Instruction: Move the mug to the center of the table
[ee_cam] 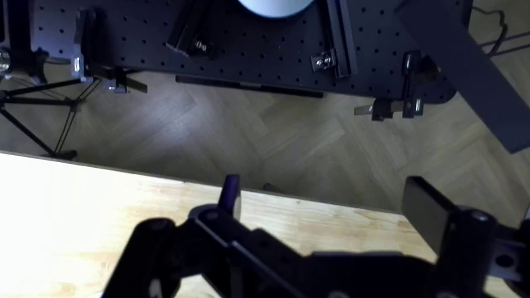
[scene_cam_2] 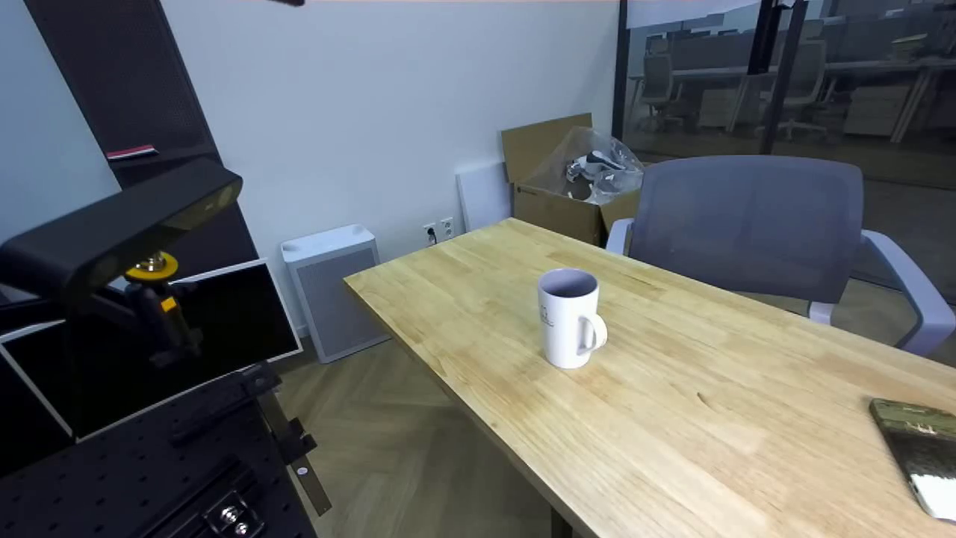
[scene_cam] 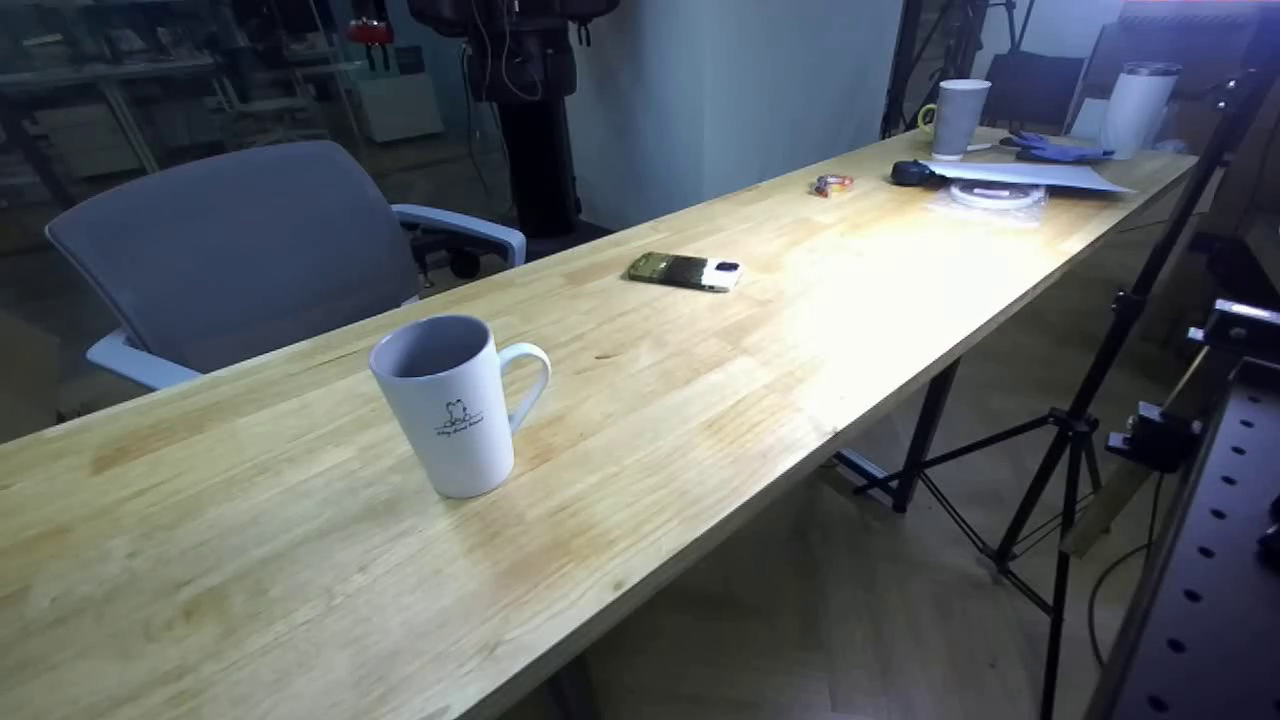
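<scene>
The white mug (scene_cam: 445, 420) stands upright on the light wood table (scene_cam: 640, 400). It has a loop handle, a grey-dark inside and a small dark logo. It also shows in an exterior view (scene_cam_2: 566, 329), standing toward the table's end on the table (scene_cam_2: 672, 426). The mug is out of the wrist view. My gripper (ee_cam: 325, 203) is open in the wrist view, with nothing between its fingers. It is over the long edge of the table (ee_cam: 298, 223), apart from the mug. I cannot make out the gripper in the exterior views.
A phone (scene_cam: 685, 272) lies beyond the mug. Farther along are a small red item (scene_cam: 832, 185), papers (scene_cam: 1030, 176), gloves (scene_cam: 1060, 150), a tall cup (scene_cam: 960, 120) and a tumbler (scene_cam: 1140, 110). A chair (scene_cam: 240, 250) stands alongside; a black perforated bench (ee_cam: 265, 54) lies across a floor gap.
</scene>
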Controlling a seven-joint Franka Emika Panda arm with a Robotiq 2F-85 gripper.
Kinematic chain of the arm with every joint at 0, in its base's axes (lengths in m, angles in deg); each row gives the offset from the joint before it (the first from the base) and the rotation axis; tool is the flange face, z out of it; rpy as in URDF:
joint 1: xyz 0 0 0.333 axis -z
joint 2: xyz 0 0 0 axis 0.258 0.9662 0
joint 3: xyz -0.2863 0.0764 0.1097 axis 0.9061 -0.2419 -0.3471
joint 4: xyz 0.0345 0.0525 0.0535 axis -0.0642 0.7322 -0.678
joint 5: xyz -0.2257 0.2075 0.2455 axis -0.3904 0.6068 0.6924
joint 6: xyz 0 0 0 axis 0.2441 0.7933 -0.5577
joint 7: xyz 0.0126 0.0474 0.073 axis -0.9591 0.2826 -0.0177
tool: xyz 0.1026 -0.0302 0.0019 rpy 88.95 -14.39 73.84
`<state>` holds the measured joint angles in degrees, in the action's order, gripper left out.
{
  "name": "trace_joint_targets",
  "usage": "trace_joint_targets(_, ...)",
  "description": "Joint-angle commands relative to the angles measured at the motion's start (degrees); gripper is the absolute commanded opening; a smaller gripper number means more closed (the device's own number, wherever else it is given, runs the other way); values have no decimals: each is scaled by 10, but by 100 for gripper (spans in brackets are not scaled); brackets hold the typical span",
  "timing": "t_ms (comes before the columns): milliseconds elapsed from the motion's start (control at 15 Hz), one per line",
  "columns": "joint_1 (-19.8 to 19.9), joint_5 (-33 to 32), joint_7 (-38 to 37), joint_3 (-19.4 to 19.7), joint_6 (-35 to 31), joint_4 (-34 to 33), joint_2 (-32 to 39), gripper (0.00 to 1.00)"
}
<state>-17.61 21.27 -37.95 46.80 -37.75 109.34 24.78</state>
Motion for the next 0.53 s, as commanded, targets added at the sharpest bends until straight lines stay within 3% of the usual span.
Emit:
trace_joint_targets(0, 13, -21, -2, -3, -90, -5, 0, 100)
trace_joint_targets(467, 28, -29, -8, 2, -241, -63, 56, 100)
